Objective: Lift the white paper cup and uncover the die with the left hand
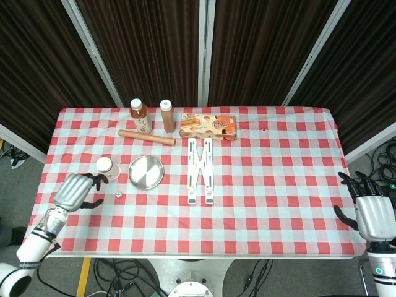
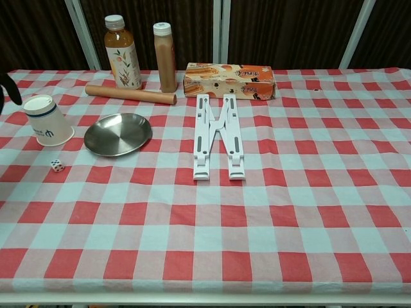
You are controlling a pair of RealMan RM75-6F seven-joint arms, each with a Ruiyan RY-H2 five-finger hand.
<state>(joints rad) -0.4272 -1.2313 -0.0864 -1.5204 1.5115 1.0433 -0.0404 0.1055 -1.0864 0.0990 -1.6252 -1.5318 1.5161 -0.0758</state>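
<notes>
The white paper cup [image 1: 106, 167] stands upside down on the checked cloth at the left, also seen in the chest view [image 2: 48, 120]. The small white die [image 1: 118, 194] lies bare on the cloth just in front of the cup [image 2: 58, 165], not under it. My left hand [image 1: 75, 190] hovers over the table's left edge, a little left of the cup and die, fingers apart and holding nothing. Only one dark fingertip [image 2: 8, 86] shows at the chest view's left border. My right hand [image 1: 371, 214] hangs open beyond the table's right edge.
A steel plate [image 1: 146, 172] lies right of the cup. Behind stand two bottles [image 1: 140, 116] [image 1: 167, 116], a wooden rolling pin [image 1: 146, 137] and an orange box [image 1: 208, 127]. A white folding stand [image 1: 200, 171] lies mid-table.
</notes>
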